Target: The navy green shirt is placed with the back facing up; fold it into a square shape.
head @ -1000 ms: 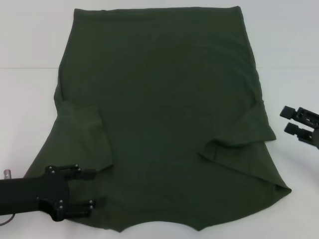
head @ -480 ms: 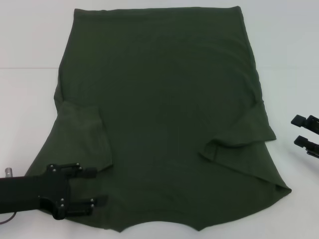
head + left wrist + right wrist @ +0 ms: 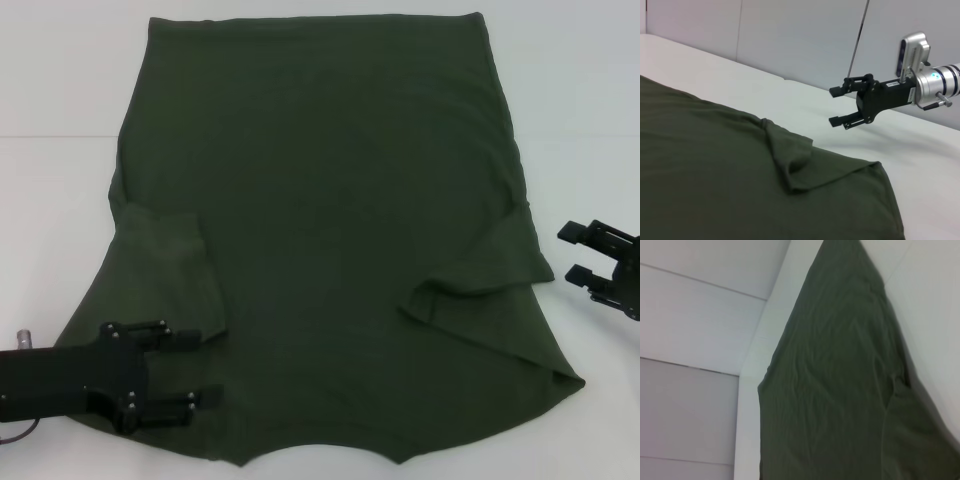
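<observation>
Navy green shirt (image 3: 330, 240) lay flat on the white table (image 3: 60, 200), long axis running away from the robot. Left gripper (image 3: 190, 370) was nearer, jaws wide over the near left shoulder edge; right gripper (image 3: 578, 252), jaws wide, stood just off the right sleeve

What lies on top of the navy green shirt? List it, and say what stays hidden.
On the navy green shirt lie only its own two folded-in sleeves; the open left end effector is over its near corner. Whatever is beneath the fabric is covered.
</observation>
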Tool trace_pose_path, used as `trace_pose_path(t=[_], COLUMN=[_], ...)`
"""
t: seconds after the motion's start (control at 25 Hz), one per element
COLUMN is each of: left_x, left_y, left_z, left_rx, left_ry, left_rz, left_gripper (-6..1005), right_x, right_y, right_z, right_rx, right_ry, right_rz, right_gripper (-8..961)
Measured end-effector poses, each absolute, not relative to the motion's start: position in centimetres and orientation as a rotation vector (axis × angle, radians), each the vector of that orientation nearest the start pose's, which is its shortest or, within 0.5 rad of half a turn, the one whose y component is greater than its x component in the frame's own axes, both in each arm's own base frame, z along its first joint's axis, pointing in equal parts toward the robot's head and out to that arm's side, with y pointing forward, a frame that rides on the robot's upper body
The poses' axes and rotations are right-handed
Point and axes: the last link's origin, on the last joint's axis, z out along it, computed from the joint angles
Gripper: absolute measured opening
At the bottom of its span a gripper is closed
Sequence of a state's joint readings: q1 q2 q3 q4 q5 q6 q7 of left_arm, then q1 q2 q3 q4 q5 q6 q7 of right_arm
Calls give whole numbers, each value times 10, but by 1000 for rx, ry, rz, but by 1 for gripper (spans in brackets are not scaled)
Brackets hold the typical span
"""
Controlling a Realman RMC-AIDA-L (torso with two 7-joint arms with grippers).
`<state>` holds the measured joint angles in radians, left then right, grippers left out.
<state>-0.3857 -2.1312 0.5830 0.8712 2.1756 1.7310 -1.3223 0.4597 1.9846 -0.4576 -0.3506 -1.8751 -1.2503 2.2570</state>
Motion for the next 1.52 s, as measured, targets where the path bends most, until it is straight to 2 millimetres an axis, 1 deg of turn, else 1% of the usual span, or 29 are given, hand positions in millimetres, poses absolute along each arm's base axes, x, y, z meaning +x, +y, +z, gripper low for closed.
trace_pose_path(t=[0.32, 0.64, 0.88, 1.28, 1.52], left_x=[-292, -292, -291, -291, -291], left_y=[281, 281, 280, 279, 279], left_z=[17, 17, 16, 17, 17], left_rx=[-2777, -2778, -2783, -2788, -2788], left_ry=[-568, -568, -564, -561, -561], left_rz=[-563, -565, -570, -573, -573], left_gripper=[755, 753, 752, 753, 753], right_x=[351, 332, 325, 323, 327], right_y=[332, 337, 339, 338, 335], right_z=[19, 5, -3, -9, -10], right_rx=[-1578, -1686, -1717, -1728, -1710], right_ry=[2097, 2135, 2154, 2170, 2181], right_rz=[1071, 1046, 1019, 988, 982], right_gripper=[824, 823, 823, 822, 824])
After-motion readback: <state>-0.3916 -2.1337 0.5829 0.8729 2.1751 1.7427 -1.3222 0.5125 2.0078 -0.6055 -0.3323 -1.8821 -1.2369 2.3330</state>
